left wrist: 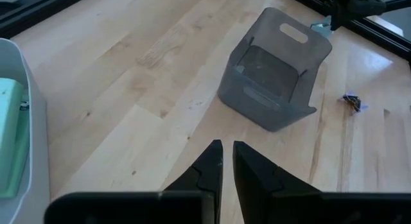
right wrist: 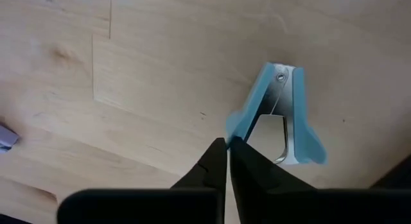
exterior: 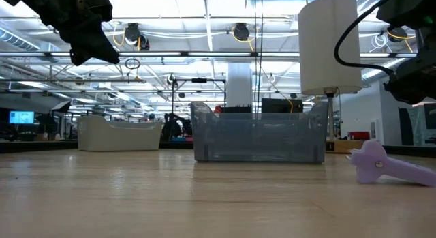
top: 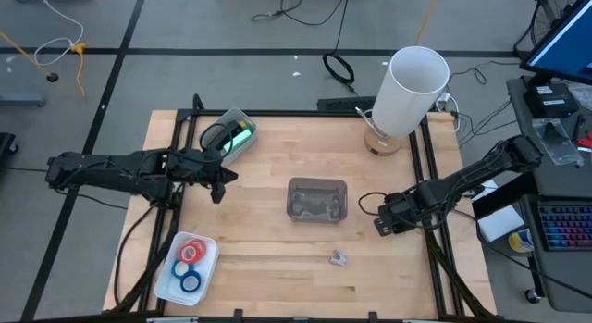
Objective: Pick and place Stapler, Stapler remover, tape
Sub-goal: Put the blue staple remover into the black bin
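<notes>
seen from the high view, left gripper [top: 219,187] hangs closed and empty just beside a tray holding the mint stapler [top: 242,137]. right gripper [top: 381,219] sits at the table's right edge, right of the clear bin [top: 317,199]; what lies under it is hidden. tape rolls [top: 190,263] lie in a white tray [top: 209,258] at front left. a small purple remover [top: 339,258] lies in front of the bin.

low view: the purple remover [exterior: 381,163] lies on its side, cut off at the frame edge; both grippers mostly cropped.

left wrist view: fingers [left wrist: 209,166] nearly together, nothing between; stapler [left wrist: 11,137] partly cut off.

right wrist view: fingers [right wrist: 215,161] pinched shut at the edge of a blue staple remover [right wrist: 279,115]; whether they grip it is hard to tell.
</notes>
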### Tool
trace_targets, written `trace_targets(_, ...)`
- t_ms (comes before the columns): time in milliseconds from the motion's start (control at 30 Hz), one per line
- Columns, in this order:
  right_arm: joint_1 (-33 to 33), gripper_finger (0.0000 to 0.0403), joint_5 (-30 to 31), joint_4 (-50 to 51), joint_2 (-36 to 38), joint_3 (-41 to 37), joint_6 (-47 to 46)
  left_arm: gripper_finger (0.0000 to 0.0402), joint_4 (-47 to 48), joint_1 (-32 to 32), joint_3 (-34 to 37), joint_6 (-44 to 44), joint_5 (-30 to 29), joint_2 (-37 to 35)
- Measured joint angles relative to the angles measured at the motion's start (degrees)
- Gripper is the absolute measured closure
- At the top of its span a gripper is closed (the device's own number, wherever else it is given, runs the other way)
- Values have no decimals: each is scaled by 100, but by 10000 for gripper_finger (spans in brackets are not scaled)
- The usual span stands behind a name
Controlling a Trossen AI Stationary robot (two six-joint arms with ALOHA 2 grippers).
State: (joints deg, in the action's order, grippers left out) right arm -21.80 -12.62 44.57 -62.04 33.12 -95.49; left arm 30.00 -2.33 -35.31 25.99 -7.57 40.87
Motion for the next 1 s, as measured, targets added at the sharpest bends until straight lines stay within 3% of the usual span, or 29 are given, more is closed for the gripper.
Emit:
trace_targets(500, 2, 402, 33, -14, 8, -3, 6, 364, -4, -1, 0, -1, 0, 1)
trace_targets(1000, 4, 402, 87, -153, 531, -22, -47, 364, -11, -1, 0, -3, -57, 1)
